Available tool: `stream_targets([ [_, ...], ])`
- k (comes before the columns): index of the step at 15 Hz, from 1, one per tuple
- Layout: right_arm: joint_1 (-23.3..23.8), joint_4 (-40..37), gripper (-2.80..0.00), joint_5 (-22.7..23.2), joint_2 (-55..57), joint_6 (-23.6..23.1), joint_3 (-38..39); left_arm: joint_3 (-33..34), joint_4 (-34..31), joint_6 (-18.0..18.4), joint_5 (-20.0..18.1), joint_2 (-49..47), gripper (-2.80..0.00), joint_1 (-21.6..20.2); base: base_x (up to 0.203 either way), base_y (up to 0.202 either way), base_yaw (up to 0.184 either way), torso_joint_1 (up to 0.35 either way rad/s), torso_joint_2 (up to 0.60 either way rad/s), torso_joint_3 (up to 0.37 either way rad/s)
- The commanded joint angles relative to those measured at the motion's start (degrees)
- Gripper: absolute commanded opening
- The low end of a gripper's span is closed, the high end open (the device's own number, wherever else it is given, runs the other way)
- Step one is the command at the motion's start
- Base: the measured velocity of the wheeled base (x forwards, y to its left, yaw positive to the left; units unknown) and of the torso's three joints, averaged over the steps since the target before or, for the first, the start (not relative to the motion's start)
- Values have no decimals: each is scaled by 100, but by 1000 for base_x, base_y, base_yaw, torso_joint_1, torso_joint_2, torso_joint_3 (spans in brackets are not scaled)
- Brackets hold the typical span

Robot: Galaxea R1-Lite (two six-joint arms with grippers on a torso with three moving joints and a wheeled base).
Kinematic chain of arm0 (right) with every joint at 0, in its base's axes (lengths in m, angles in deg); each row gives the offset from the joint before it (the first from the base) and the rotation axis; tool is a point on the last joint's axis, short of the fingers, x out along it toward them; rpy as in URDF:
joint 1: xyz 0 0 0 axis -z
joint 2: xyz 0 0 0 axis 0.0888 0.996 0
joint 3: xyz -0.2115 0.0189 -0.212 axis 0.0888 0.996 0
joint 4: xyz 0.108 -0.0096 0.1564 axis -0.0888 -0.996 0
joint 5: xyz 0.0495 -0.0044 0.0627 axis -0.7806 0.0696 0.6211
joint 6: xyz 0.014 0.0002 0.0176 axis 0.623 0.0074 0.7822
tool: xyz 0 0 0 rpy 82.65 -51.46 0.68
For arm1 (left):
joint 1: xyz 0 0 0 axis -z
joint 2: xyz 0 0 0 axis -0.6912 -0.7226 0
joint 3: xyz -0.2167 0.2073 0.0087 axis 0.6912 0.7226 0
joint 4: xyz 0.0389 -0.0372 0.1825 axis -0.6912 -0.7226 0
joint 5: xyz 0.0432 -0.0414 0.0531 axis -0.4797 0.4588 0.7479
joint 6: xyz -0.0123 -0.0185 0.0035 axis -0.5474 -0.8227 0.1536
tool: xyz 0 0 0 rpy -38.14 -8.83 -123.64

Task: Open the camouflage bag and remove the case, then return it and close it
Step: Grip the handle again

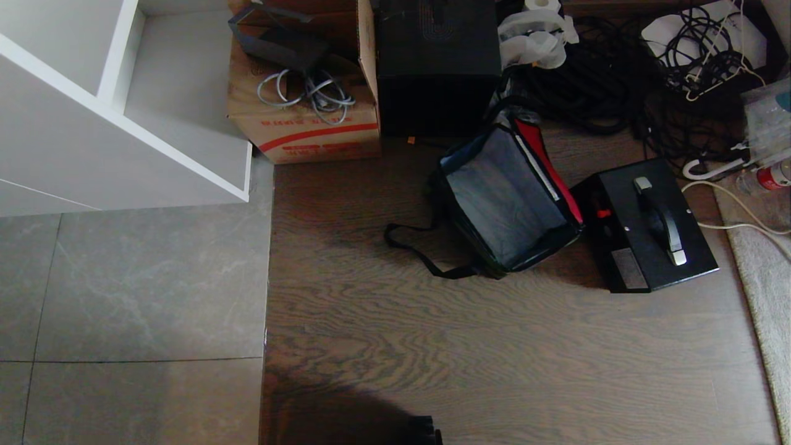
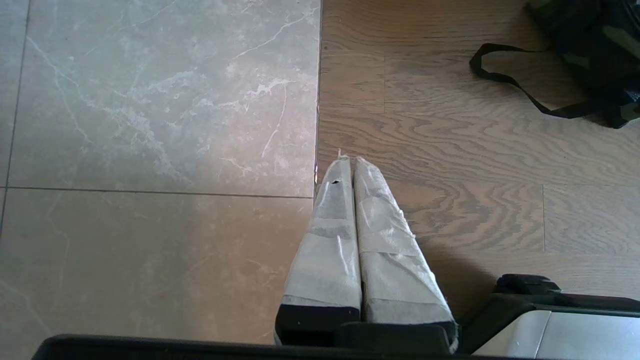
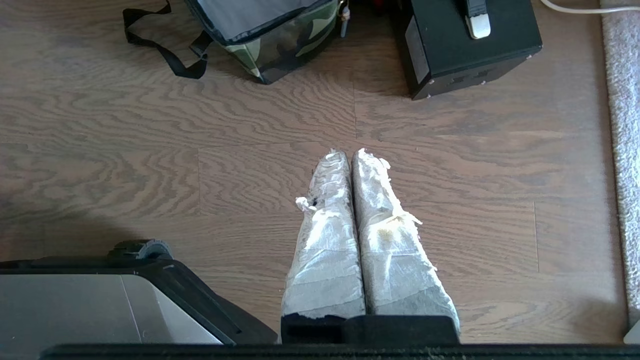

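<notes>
The camouflage bag [image 1: 494, 198] stands open on the wood floor, its grey inside and red lining showing and nothing in it. Its black strap [image 1: 420, 253] trails to the left. The black case [image 1: 618, 204], with its silver-ended handle [image 1: 661, 219] on top, lies on the floor just right of the bag. My left gripper [image 2: 348, 160] is shut and empty, well above the seam between tile and wood, with the bag [image 2: 595, 55] far off. My right gripper [image 3: 348, 152] is shut and empty above bare floor, short of the bag [image 3: 280, 40] and the case [image 3: 450, 55]. Neither gripper shows in the head view.
A brown carton [image 1: 303, 117] with cables and a tall black box [image 1: 439, 68] stand behind the bag. A white shelf unit [image 1: 123, 105] is at far left. Tangled black cables [image 1: 618, 80] lie at the back right, and a pale rug [image 1: 760, 259] runs along the right edge.
</notes>
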Motion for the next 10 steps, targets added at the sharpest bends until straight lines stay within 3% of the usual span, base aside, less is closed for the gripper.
stream_targets([
  [1, -1, -1, -280, 6, 21, 0, 9, 62, 3, -5, -3, 0, -280, -1, 0, 0, 0, 0, 0, 0],
  [10, -1, -10, -280, 32, 21, -70, 9, 62, 3, -5, -3, 0, -280, -1, 0, 0, 0, 0, 0, 0],
])
